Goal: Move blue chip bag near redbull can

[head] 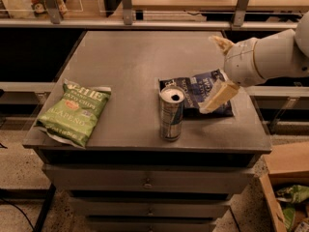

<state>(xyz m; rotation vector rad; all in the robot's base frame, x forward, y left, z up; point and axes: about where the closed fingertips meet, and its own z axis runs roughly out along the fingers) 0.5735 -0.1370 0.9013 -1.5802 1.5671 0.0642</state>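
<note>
Blue chip bag flat on grey bench, just behind redbull can, ctr frame. Gripper right of ctr, fingers apart.

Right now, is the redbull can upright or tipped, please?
Upright: the redbull can stands on its base; the gripper is over the blue chip bag.

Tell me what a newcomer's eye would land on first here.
The pale gripper reaches in from the right, its jaws spread wide over the blue chip bag, which lies flat on the right side of the grey cabinet top. Just in front of the bag, the redbull can stands upright near the front edge. A green jalapeno chip bag lies at the left front corner.
</note>
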